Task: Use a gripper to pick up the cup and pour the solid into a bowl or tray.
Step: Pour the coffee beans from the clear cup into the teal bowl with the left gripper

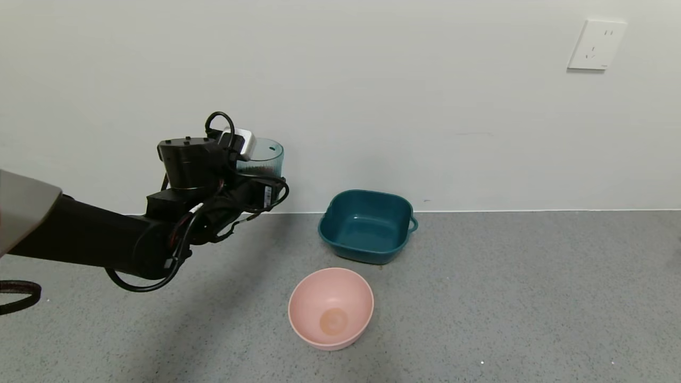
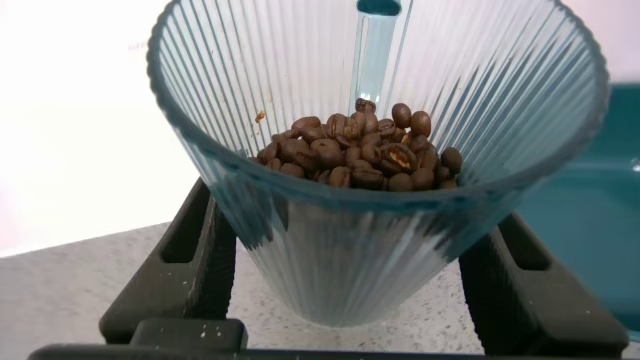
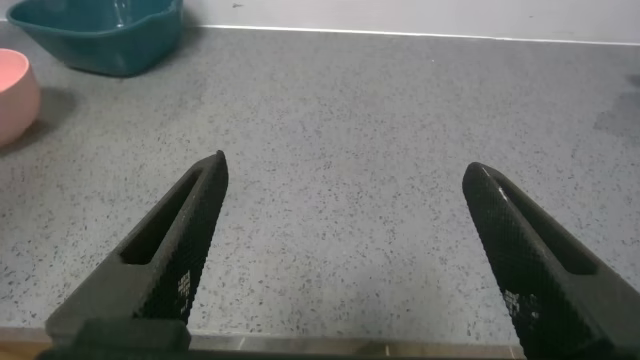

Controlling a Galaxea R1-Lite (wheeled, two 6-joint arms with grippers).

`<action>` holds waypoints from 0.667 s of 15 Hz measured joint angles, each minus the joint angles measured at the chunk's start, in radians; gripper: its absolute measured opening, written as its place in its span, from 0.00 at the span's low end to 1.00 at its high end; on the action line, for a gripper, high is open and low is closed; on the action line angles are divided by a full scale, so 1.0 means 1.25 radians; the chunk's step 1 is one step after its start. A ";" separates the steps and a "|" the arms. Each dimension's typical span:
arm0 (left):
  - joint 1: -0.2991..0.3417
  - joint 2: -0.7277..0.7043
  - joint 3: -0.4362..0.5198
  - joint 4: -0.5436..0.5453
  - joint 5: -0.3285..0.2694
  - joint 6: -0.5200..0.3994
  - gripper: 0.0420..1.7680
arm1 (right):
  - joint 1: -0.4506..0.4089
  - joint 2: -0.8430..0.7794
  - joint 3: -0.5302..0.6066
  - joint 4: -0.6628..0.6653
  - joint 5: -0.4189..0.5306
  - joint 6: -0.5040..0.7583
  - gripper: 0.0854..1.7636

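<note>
Up off the counter (image 1: 505, 298) at far left, left end effector (image 2: 345, 290) was clamped on the upright cup (image 1: 260, 157), beans (image 2: 355, 150) inside. Carry step; next it'd swing right over the teal basin (image 1: 367, 226) and tip. Right end effector (image 3: 345, 255) idled, fingers apart.

Left gripper (image 1: 260, 183) raised, jaws clamped; right gripper (image 3: 345, 250) raised too, jaws apart.

Even bright light; soft arm shadow on floor (image 1: 479, 298); left wrist background overexposed.

Head view overhead; teal basin (image 1: 367, 226) shared by wrist views.
</note>
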 joint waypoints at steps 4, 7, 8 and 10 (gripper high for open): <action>-0.052 -0.001 -0.020 0.049 0.060 0.073 0.72 | 0.000 0.000 0.000 0.000 0.000 0.000 0.97; -0.064 0.018 -0.038 0.054 0.070 0.145 0.72 | 0.000 0.000 0.000 0.000 0.000 0.000 0.97; -0.064 0.024 -0.042 0.055 0.071 0.173 0.72 | 0.000 0.000 0.000 0.000 0.000 0.000 0.97; -0.067 0.037 -0.046 0.053 0.071 0.226 0.72 | 0.000 0.000 0.000 0.000 0.000 0.000 0.97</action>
